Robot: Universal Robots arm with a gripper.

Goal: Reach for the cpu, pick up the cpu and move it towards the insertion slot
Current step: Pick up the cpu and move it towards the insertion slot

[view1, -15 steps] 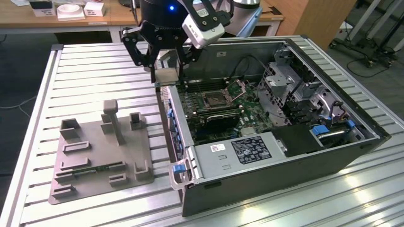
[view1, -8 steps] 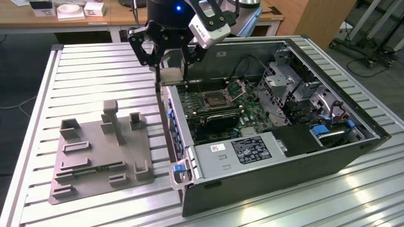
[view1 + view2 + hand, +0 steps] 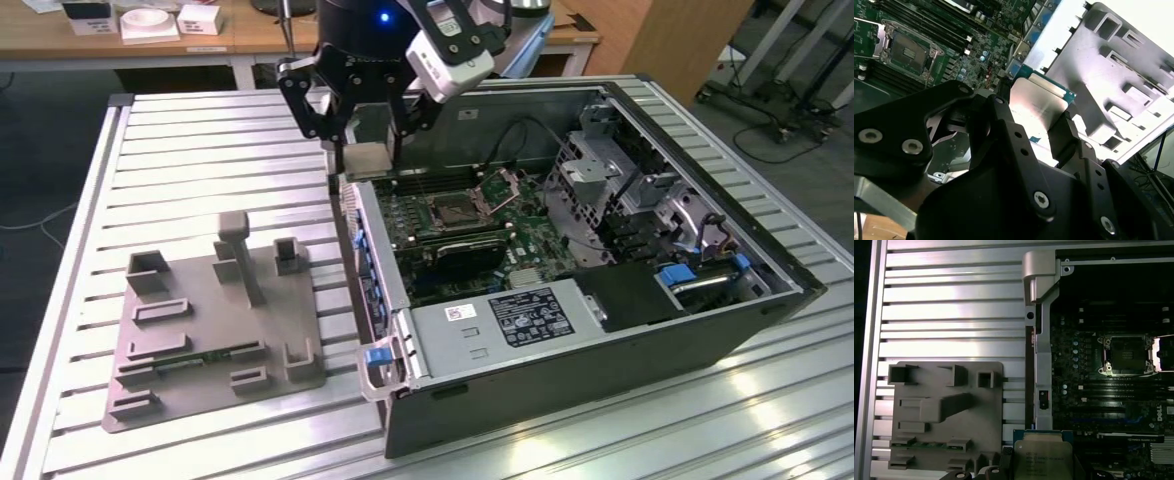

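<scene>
The cpu (image 3: 1044, 460) is sitting clamped between the black fingers (image 3: 1064, 137) of the tool (image 3: 363, 150), its pale metal top showing at the bottom centre of the first wrist view and just right of centre in the second wrist view (image 3: 1036, 107). In the exterior view it is hanging in the upper middle of the frame, lifted off the counter (image 3: 200, 160) and hovering just above the left edge of the open computer case (image 3: 641, 300). The insertion slot (image 3: 450, 210) is lying on the green motherboard (image 3: 527, 240) inside the case, just below and right of the tool in the exterior view, with its hinged frame plate (image 3: 503, 182) standing open. The grey plastic fixture (image 3: 214, 320) is resting on the counter at the lower left of the exterior view, well apart from the tool.
</scene>
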